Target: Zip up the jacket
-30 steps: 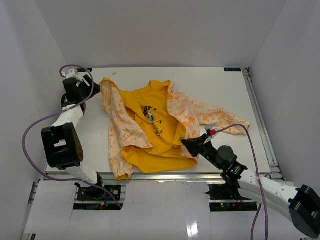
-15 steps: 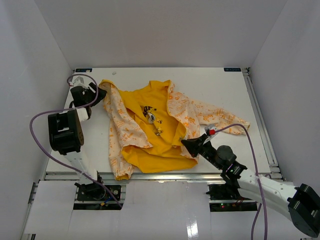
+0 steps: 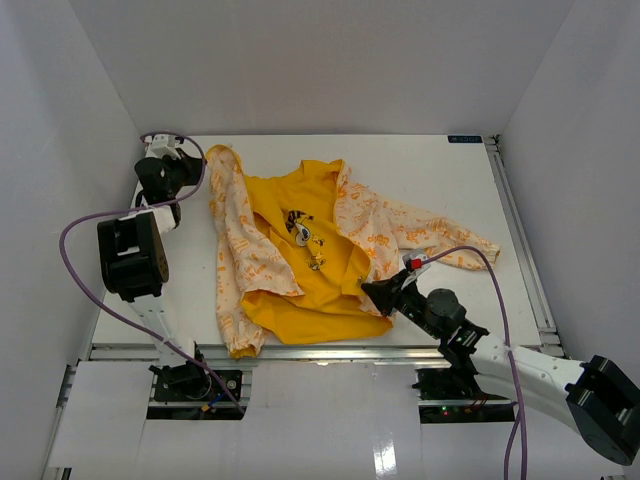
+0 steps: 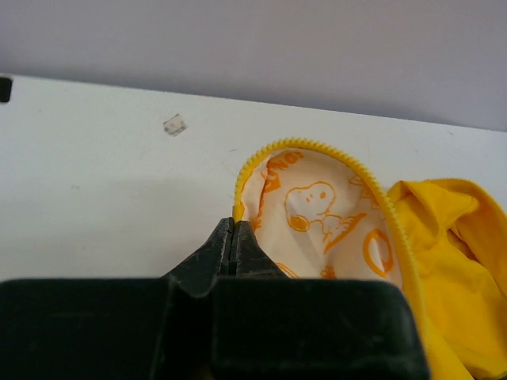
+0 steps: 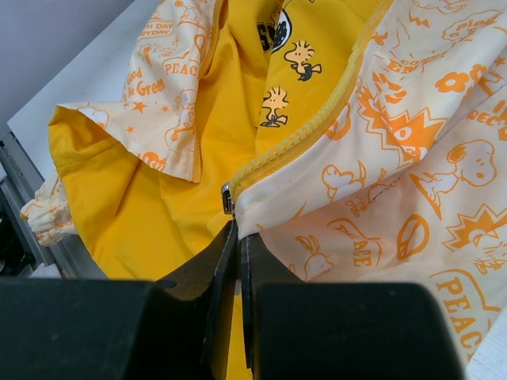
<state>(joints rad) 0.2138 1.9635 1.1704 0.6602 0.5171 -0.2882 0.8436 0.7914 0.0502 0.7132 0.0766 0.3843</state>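
We see the jacket (image 3: 300, 250) spread open on the desk (image 3: 450, 190), yellow lining up. Left fingers (image 4: 218, 247) clamp its far zipper edge. Right fingers (image 5: 212, 265) pinch the near zipper (image 5: 309, 127) bottom.

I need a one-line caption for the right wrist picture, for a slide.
Right gripper closed on the open jacket at the lower end of its yellow zipper.

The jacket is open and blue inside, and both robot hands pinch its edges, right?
Not blue: the top view shows the inside of the jacket is bright yellow. It does lie open, and the left gripper and right gripper each pinch an edge of it.
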